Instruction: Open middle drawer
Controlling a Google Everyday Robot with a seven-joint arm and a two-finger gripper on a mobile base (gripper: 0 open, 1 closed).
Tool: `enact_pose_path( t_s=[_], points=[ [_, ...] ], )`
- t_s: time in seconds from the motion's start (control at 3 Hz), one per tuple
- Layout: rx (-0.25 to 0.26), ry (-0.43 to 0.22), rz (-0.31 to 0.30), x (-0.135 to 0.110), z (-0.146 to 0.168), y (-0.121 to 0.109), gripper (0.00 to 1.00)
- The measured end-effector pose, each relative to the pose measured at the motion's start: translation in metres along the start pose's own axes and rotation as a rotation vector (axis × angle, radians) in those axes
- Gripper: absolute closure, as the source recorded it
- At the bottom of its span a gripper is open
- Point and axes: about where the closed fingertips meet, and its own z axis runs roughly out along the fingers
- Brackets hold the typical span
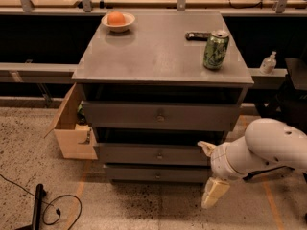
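Observation:
The grey metal cabinet (163, 56) has three stacked drawers. The middle drawer (139, 154) has a plain flat front of medium height and a small round knob (159, 155) at its centre. The taller drawer (120, 115) sits above it and the slimmest drawer (139, 173) below. My gripper (204, 175) is open at the right end of the middle and bottom drawer fronts, right of the knob. Its upper cream finger (207, 148) hangs in front of the middle drawer's right end. Its lower finger (213, 193) hangs towards the floor. It holds nothing.
On the cabinet top stand a green can (215, 50), a dark remote (197, 35) and a white bowl with an orange (117, 19). A cardboard box (72, 128) sits left of the cabinet. A black cable (53, 207) lies on the speckled floor.

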Motion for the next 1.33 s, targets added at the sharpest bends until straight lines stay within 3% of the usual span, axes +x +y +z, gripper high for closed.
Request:
enact_pose_path(
  t_s=[0.67, 1.0, 1.33],
  points=[
    [0.085, -0.047, 0.068, 0.066, 0.101, -0.036, 0.00],
    [0.129, -0.031, 0.045, 0.089, 0.130, -0.068, 0.00],
    [0.131, 0.025, 0.024, 0.108, 0.156, -0.096, 0.00]
  ],
)
